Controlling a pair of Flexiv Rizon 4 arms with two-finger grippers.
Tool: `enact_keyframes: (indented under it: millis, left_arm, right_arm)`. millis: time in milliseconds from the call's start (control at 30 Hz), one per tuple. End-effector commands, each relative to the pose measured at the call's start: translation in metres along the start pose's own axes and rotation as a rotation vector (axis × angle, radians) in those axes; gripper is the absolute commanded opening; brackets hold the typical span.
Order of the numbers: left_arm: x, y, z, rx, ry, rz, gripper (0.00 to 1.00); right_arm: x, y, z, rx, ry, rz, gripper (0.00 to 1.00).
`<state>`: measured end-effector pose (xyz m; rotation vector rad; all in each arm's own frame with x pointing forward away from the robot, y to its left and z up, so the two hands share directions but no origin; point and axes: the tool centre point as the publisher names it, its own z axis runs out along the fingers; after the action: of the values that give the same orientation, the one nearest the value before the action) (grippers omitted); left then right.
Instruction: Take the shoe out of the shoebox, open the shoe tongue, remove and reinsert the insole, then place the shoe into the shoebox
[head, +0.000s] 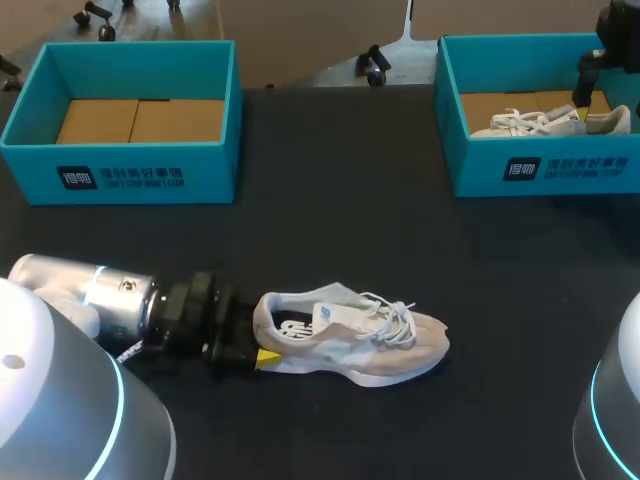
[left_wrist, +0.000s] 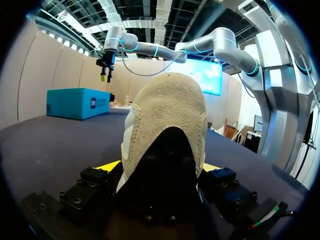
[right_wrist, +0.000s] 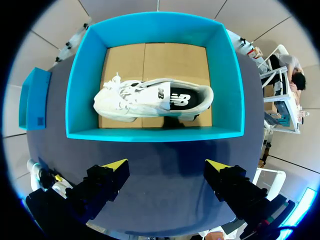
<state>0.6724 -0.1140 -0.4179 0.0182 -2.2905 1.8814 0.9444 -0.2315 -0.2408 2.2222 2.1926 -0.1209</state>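
Beige suede shoe (head: 350, 338) lies on the dark tabletop (head: 340, 220), heel clasped by the left gripper (head: 262, 353) and long axis running straight out from it toward the right, while the right gripper (right_wrist: 166, 166) hangs spread-fingered, well apart, over the right-hand shoebox (right_wrist: 155, 134).

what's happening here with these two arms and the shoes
The left pincer is shut on the heel of a beige shoe lying on the table, out of its box. The right pincer hangs open above the right shoebox, where a white shoe lies on the cardboard bottom, not yet picked up.
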Motion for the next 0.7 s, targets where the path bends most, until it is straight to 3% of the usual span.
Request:
enact_keyframes:
  millis: [33,700]
  left_arm:
    - [0.0016,-0.0004,-0.0004,0.0,-0.003,0.0,0.0]
    - [0.0016,-0.0004,-0.0004,0.0,-0.003,0.0,0.0]
  right_arm:
    - [0.0,-0.0015,-0.0004,-0.002,-0.001,0.0,1.0]
    - [0.0025,-0.0057,-0.006,-0.008,0.003,0.011,1.0]
